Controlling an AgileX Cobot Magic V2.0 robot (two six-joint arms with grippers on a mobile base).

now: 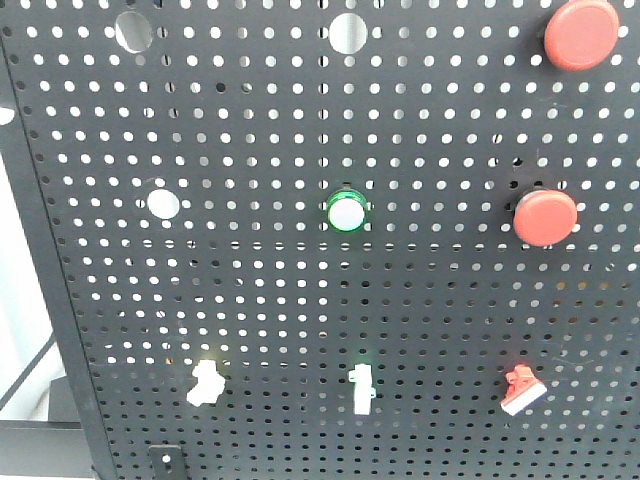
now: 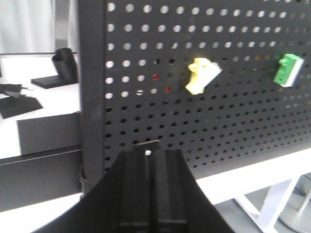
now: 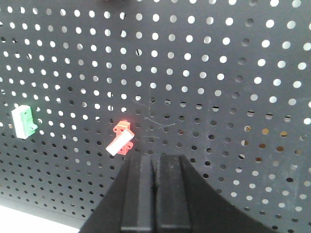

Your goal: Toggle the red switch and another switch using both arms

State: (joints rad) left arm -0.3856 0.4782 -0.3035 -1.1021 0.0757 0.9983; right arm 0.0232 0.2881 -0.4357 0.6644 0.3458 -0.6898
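Both arms are at the approach step: neither switch is touched yet.

In the front view, the red switch (image 1: pixel 521 390) sits at the lower right of the black pegboard (image 1: pixel 300 300), and the pale yellow switch (image 1: pixel 204 383) sits at the lower left. A white switch with a green tint (image 1: pixel 361 389) stands between them. Do not confuse the red switch with the two large round red buttons (image 1: pixel 545 217) higher on the right.

In the left wrist view, the left gripper (image 2: pixel 151 160) fills the lower centre of the frame, fingers pressed together with nothing held. The pale yellow switch (image 2: pixel 201 74) lies up and to its right, well apart. In the right wrist view, the right gripper (image 3: pixel 155 162) is likewise clenched and empty, with the red switch (image 3: pixel 121 138) just up and left of its tip.

Your next move should be to shift each closed tip sideways into line with its lever, then advance and push the lever over.

The switches are small, blocky moulded plastic parts with short protruding levers. The pegboard is matt perforated metal, lightly scratched near the red switch. The fingers are flat, black and ribbed.
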